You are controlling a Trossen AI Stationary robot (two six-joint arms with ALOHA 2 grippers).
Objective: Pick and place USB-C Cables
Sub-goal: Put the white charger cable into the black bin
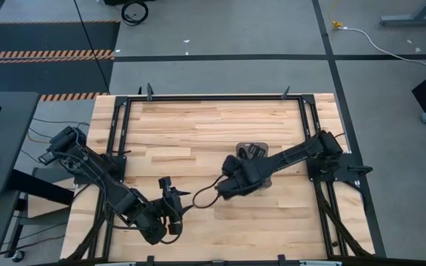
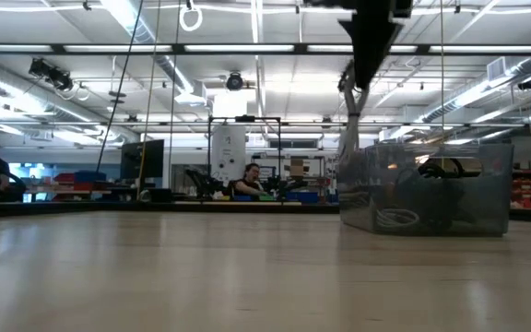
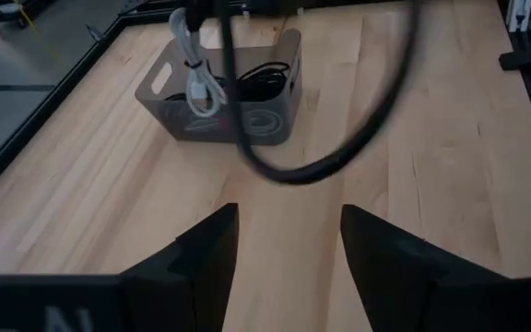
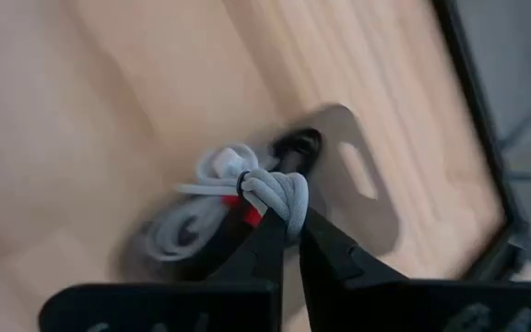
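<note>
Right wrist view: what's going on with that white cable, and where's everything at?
The right hand is shut on a coiled white cable with a black tie, holding it in the air above the grey tray on the wooden table. Other coiled cables, black and white, already lie in the tray. The left hand waits open near the table's front edge, holding nothing.

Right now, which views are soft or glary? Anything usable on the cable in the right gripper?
Right wrist view: tabletop and grey tray smeared, but the white cable pinched in the right gripper reads sharp. Left wrist view: near black wire out of focus, open left gripper fingers dark. Low view: ceiling lights glare, tray translucent and hazy. High view: even light, no glare.
</note>
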